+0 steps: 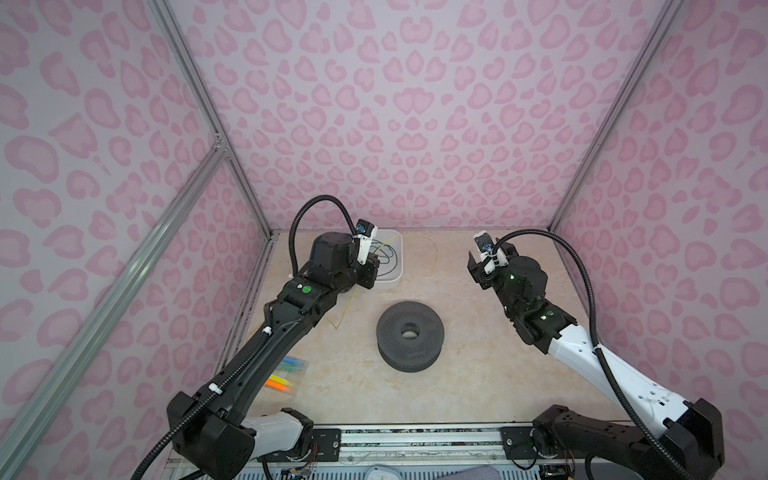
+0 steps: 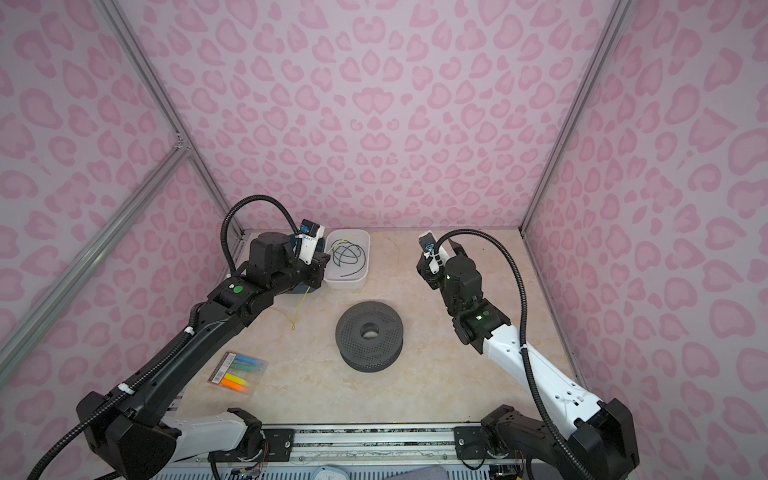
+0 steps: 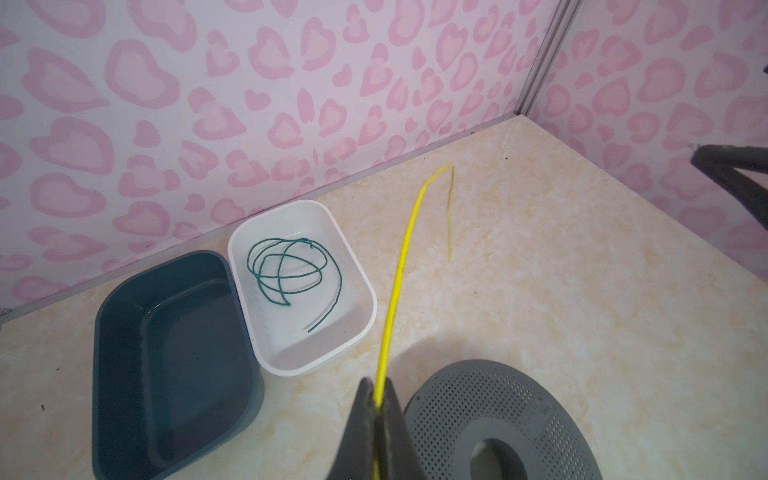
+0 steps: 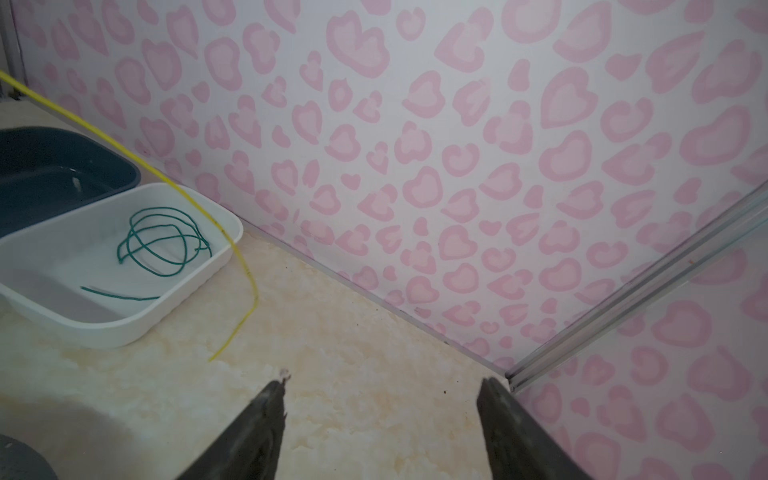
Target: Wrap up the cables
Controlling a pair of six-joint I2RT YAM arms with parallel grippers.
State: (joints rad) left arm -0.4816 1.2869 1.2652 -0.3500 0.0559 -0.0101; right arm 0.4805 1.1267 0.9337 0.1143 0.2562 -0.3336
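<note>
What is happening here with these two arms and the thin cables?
The left gripper is shut on the yellow cable and holds it up, so that its far end arches out past the white tray and hangs above the table. The right gripper is open and empty, above the table. The green cable lies in loose loops in the white tray. Neither cable is wound on the grey spool yet.
</note>
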